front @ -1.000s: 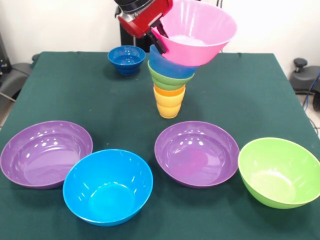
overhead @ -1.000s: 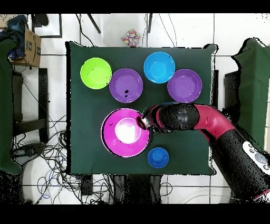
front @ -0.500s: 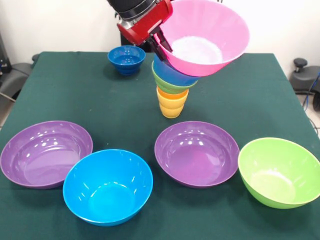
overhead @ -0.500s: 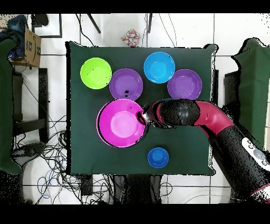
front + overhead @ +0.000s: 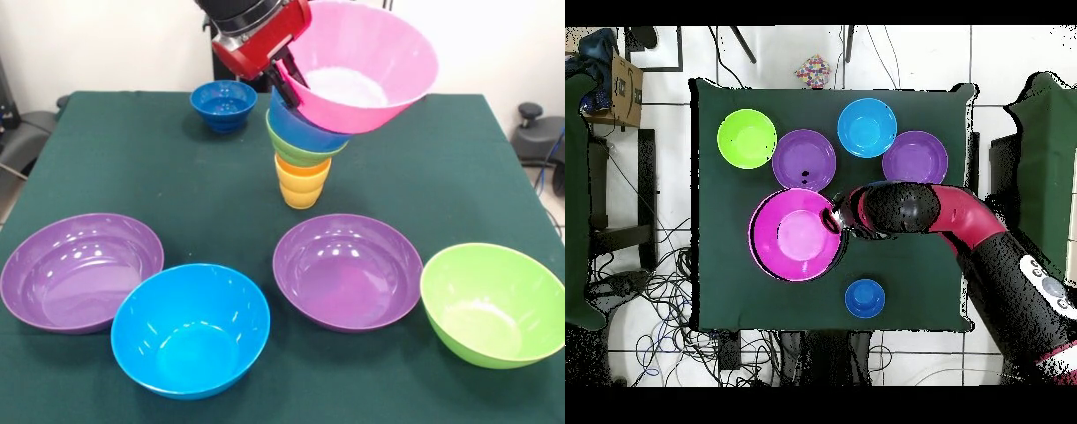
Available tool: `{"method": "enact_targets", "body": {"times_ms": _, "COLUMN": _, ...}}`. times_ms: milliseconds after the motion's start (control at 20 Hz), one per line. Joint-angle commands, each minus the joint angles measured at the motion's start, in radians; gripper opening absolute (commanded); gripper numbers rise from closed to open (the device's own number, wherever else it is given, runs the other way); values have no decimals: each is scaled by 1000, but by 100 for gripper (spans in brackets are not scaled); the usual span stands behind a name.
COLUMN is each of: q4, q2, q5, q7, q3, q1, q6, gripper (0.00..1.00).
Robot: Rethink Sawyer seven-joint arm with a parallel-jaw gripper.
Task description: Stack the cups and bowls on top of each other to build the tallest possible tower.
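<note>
- While its black fingers pinch the near-left rim of the pink bowl (image 5: 362,62), the gripper (image 5: 287,75) is closed on that rim and holds the bowl tilted over the tower (image 5: 303,159).
- Glossy and wide, the pink bowl touches the small blue bowl (image 5: 305,128) at the tower's top; below sit a small green bowl (image 5: 296,152) and two ribbed cups (image 5: 301,184), orange over yellow-orange.
- Smooth round plastic bowls lie apart on the green cloth table (image 5: 132,168): a small dark blue bowl (image 5: 223,104) behind, and in front two purple bowls (image 5: 81,269) (image 5: 347,269), a blue bowl (image 5: 191,329) and a green bowl (image 5: 494,303).
</note>
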Motion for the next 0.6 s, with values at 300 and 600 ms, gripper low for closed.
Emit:
{"method": "enact_targets", "body": {"times_ms": 300, "q4": -63, "q2": -48, "q5": -28, "q7": -33, "q3": -31, "q1": 62, "q6": 144, "gripper": 0}}
{"method": "enact_targets", "body": {"times_ms": 600, "q4": -52, "q2": -104, "q5": -1, "q7": -20, "q3": -12, "q1": 57, "q6": 186, "gripper": 0}}
